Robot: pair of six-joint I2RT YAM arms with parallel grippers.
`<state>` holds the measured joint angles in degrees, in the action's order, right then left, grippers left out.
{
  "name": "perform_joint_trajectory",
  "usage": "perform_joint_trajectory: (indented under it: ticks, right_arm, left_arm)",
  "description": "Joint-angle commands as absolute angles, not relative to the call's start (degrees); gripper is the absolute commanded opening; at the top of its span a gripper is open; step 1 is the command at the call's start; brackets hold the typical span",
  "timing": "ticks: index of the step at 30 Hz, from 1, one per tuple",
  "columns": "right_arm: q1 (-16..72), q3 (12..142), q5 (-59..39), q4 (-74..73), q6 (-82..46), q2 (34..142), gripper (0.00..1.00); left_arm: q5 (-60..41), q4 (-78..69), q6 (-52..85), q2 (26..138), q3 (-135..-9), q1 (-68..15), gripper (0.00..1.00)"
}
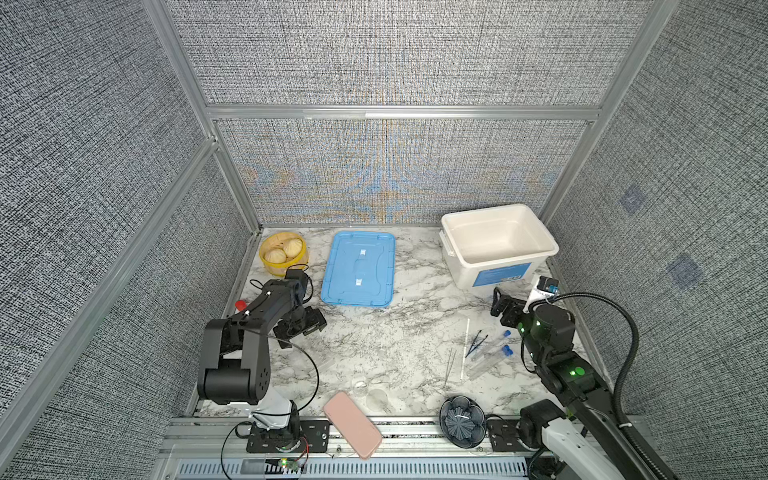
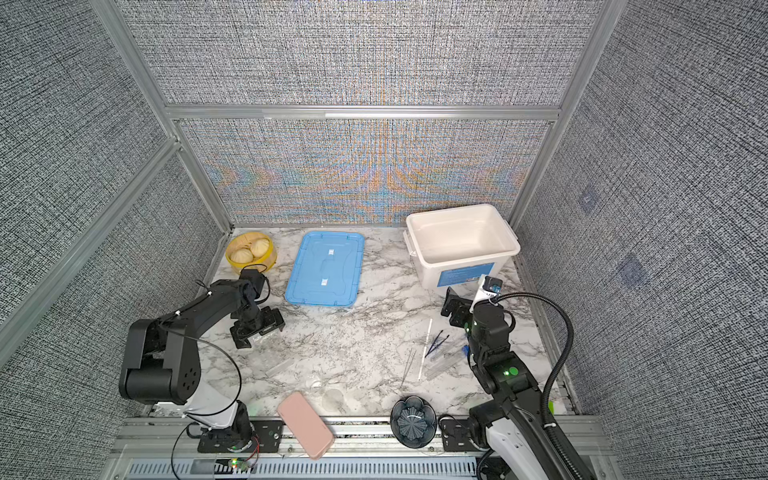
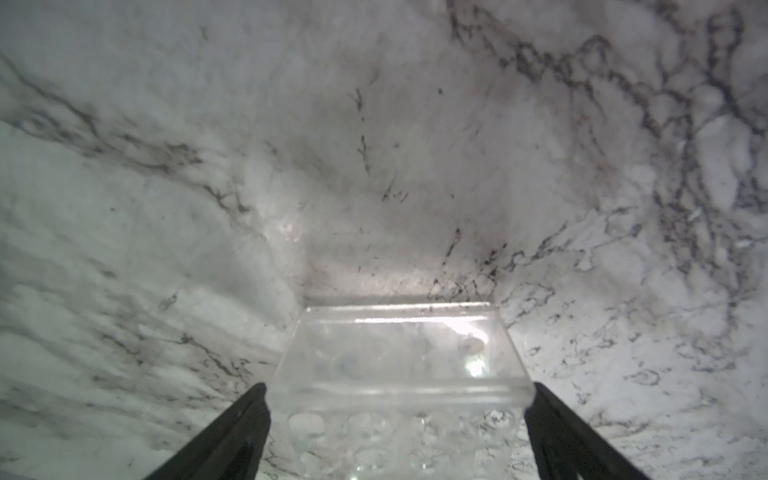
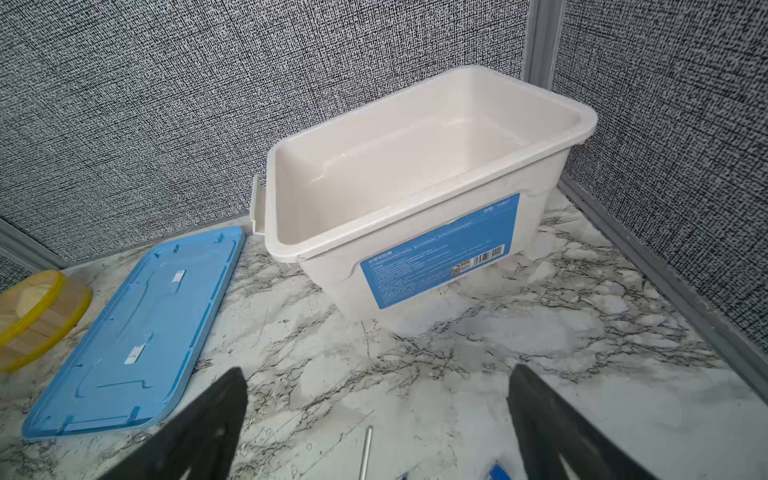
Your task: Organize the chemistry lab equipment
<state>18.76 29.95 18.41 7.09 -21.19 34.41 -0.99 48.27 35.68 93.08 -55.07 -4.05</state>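
Nearest the lens, at the front rail: pink flat case (image 1: 352,424), partly overhanging the edge of the marble table (image 1: 395,328), with dark flower-shaped bowl (image 1: 462,420) further right. Just behind the bowl, loose on the marble beside the right arm: thin silver tweezers (image 1: 450,365), long white stick (image 1: 465,349), dark blue tweezers (image 1: 476,343), and clear tubes with blue caps (image 1: 492,359). All close together and roughly parallel, tubes closest to the arm; number of tubes hard to make out.

Right gripper (image 1: 503,309) between that cluster and white bin (image 1: 465,270), fingers (image 4: 208,415) spread apart over bare marble. Blue lid (image 1: 359,270) flat on the table left of the bin.

Left gripper (image 1: 305,328) low over the table's left half, well apart from the equipment. Fingers (image 3: 232,436) wide, one on either side of clear block (image 3: 399,353), tips right at its edges; gripping or merely flanking, cannot tell.
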Motion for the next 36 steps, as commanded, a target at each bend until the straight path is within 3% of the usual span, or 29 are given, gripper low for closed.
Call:
perform_joint_trajectory:
  ticks: [1, 12, 17, 27, 36]
  right_arm:
    - [18.93, 29.92, 17.05, 6.42, -22.25, 34.15, 0.96]
    - [18.98, 29.71, 16.63, 6.26, -22.21, 33.74, 0.96]
    - [19.03, 29.60, 16.81, 5.49, -22.37, 34.70, 0.96]
    - [19.05, 29.74, 16.62, 4.44, -23.22, 36.47, 0.96]
    - [19.01, 29.34, 16.78, 4.09, -23.20, 36.30, 0.96]
  left_arm:
    - [0.28, 47.82, 36.69, 95.89, -55.93, -4.09, 0.97]
    - [-1.69, 46.23, 40.05, 98.90, -57.22, -4.12, 0.84]
    - [-8.65, 46.42, 42.79, 97.82, -57.05, -4.64, 0.77]
    - [-8.57, 49.04, 48.57, 96.10, -62.27, -10.75, 0.77]
    - [-11.08, 45.84, 52.66, 102.00, -66.10, -13.95, 0.74]
